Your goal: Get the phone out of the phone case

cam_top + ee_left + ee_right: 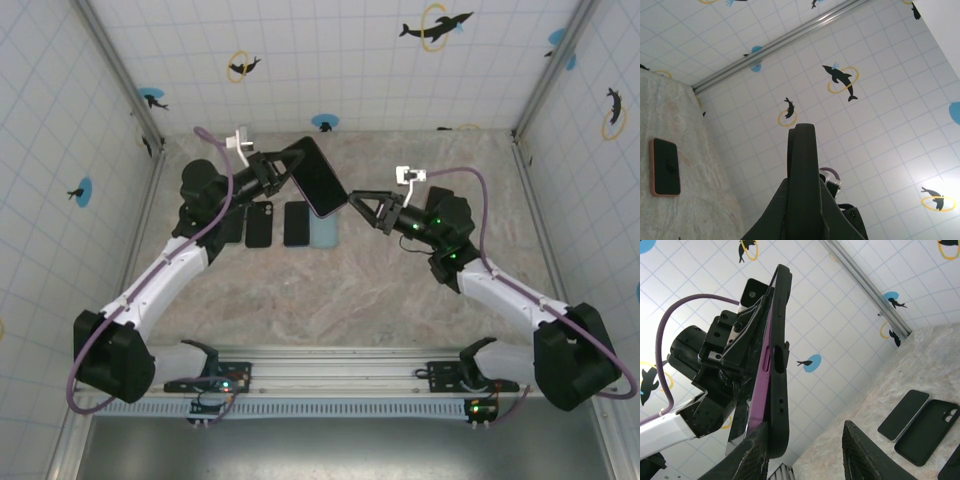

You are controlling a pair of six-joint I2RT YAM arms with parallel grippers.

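Note:
My left gripper (pixel 290 175) is shut on the phone (pixel 322 180) and holds it tilted above the table. In the left wrist view the phone (pixel 802 165) stands edge-on between the fingers (pixel 771 215). The right wrist view shows its purple side (pixel 761 375) with the black phone case (pixel 781 330) running along it. My right gripper (pixel 358 207) is at the phone's lower right corner. Its jaws are open (pixel 807 452), and the case's bottom corner rests against the left finger (pixel 747 457). The other finger (pixel 870 455) stands apart with nothing against it.
Below the raised phone, two dark phones (pixel 258 225) (pixel 296 222) and a light blue case (pixel 323 233) lie in a row on the table. A phone (pixel 903 415) and an empty black case (pixel 930 432) lie on the stone top. Tiled walls enclose the table.

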